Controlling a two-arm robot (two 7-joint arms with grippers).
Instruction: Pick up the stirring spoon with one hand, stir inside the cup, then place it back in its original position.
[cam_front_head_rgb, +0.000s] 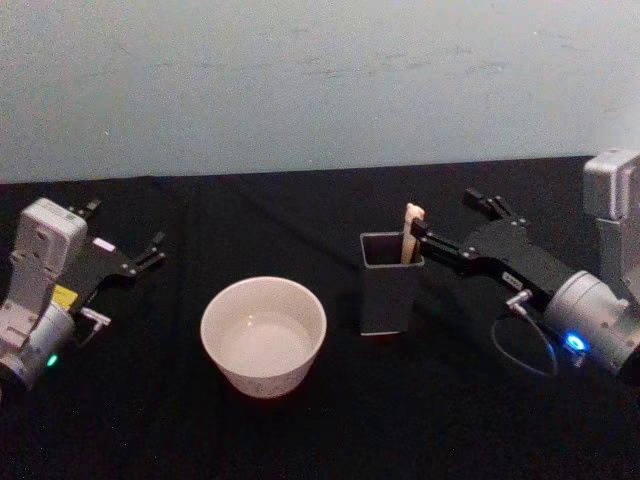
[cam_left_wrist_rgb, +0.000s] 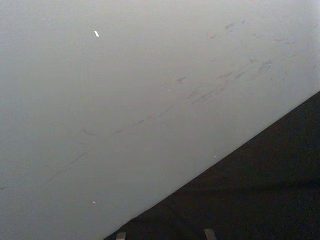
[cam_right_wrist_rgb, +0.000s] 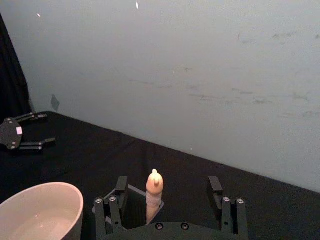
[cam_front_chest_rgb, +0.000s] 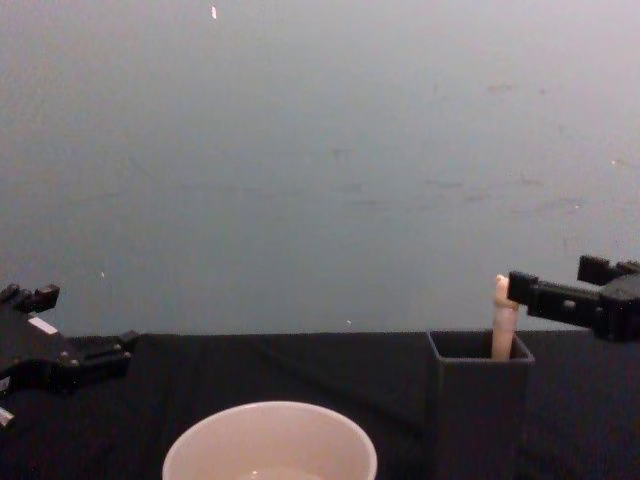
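My left pincer (cam_front_head_rgb: 122, 230) hangs spread and empty over the left side of the black tabletop (cam_front_head_rgb: 140, 430). The cup (cam_front_head_rgb: 232, 372) sits in the middle. Just right of it is the dark holder (cam_front_head_rgb: 388, 300), with the stirring spoon (cam_front_head_rgb: 411, 235) upright inside. My right pincer (cam_front_head_rgb: 445, 213) is spread, and the spoon's handle stands just beyond its fingertips, ungripped.

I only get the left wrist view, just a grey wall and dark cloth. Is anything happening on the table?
Observer: Yes. The right gripper is open, level with the top of the stirring spoon, which stands in the dark holder.
Operator: And the arm my camera rides on?
Observer: The left gripper is open too, off to the left of the cup, touching nothing.
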